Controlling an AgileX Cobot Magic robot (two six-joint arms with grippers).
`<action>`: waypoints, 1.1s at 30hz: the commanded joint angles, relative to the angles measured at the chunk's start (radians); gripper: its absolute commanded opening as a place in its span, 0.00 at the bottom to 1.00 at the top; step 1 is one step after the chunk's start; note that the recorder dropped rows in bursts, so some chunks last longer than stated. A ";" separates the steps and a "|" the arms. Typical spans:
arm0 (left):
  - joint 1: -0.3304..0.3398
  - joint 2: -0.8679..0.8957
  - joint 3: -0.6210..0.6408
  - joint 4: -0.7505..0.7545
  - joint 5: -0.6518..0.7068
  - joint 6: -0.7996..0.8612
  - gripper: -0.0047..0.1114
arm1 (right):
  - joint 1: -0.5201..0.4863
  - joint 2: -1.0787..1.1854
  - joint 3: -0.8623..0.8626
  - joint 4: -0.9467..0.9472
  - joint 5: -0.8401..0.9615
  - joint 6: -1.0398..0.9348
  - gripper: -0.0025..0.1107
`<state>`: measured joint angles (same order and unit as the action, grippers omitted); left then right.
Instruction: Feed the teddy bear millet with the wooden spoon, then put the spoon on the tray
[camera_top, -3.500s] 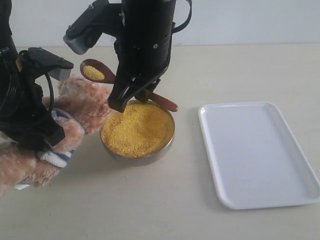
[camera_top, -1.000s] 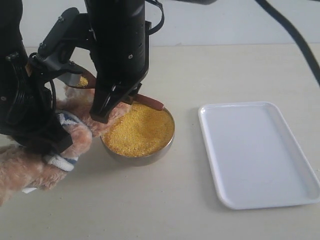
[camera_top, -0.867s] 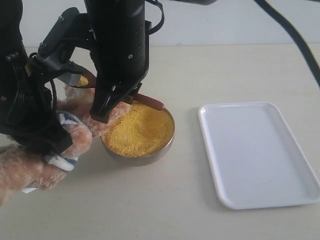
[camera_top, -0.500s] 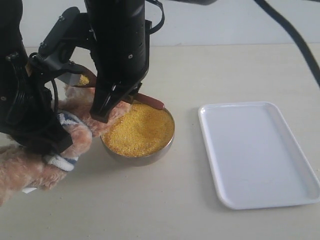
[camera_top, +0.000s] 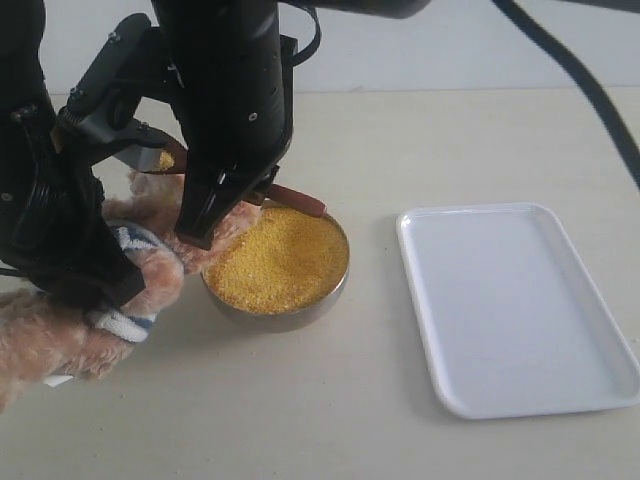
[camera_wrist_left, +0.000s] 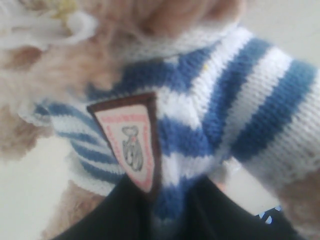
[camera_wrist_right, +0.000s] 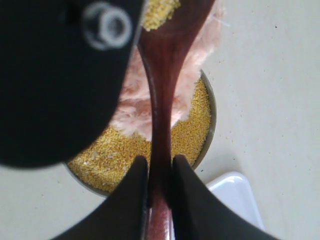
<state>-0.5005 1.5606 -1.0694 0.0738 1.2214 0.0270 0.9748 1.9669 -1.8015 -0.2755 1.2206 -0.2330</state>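
A spoonful of millet held over the teddy bear, beside the full bowl.

The right pincer (camera_wrist_right: 160, 164) is clenched on the slim handle of the wooden spoon (camera_wrist_right: 162, 100). The spoon's oval end carries a small heap of yellow grain above the fur of the teddy bear (camera_top: 150, 275), and its handle crosses the far rim of the metal bowl (camera_top: 300, 318). The millet (camera_top: 280, 260) fills that bowl almost to the brim. The left pincer (camera_wrist_left: 167, 215) grips the bear by its navy-and-white striped shirt (camera_wrist_left: 240, 100), just below the chest badge (camera_wrist_left: 131, 145). The bear leans against the bowl's left side. The white tray (camera_top: 520, 310) lies bare on the desk (camera_top: 300, 420), to the right of the bowl and apart from it.
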 joint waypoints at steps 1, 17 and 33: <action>-0.008 -0.012 -0.001 0.002 0.000 -0.012 0.07 | 0.001 -0.001 -0.006 -0.002 0.001 0.000 0.02; -0.008 -0.012 -0.001 0.001 0.000 -0.012 0.07 | 0.007 -0.001 0.035 -0.028 0.001 0.011 0.02; -0.008 -0.012 -0.001 0.001 0.000 -0.020 0.07 | 0.062 -0.001 0.035 -0.076 0.001 0.038 0.02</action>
<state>-0.5005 1.5606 -1.0642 0.0821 1.2466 0.0231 1.0178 1.9669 -1.7733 -0.3734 1.2197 -0.1792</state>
